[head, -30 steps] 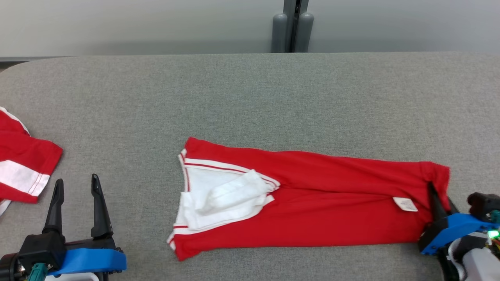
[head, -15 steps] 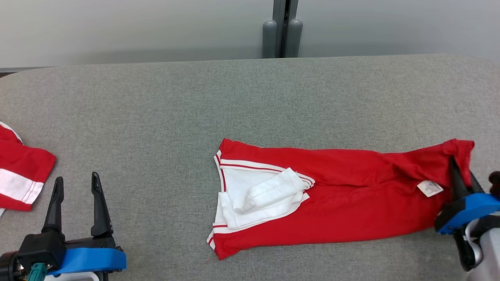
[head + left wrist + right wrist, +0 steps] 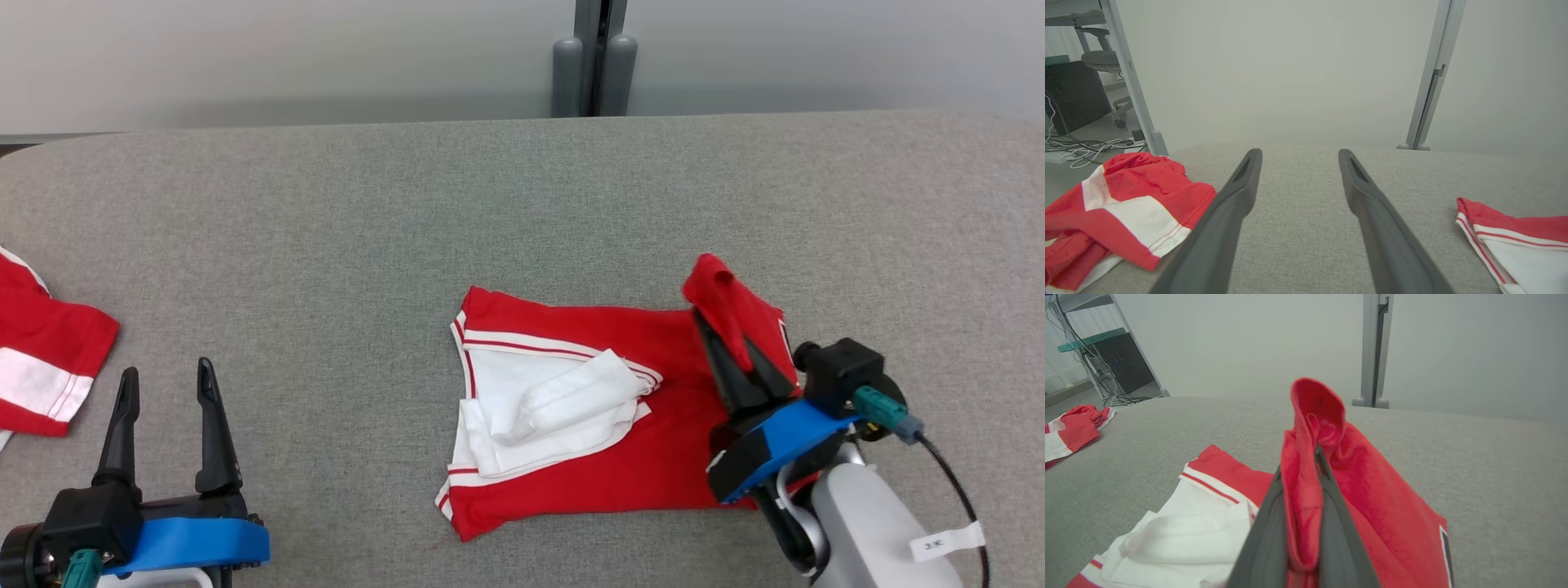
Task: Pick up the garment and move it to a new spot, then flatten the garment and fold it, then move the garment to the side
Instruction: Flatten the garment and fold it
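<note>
Clenching garment (image 3: pixel 653 457) hem, right pincer (image 3: pixel 722 343) is hovering over its middle; collar (image 3: pixel 555 404) lying leftward, probably fold target; left pincer (image 3: pixel 163 384) spread, farther.

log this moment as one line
step: fold | right tool: shut on garment end, held above its body | left tool: open, empty
</note>
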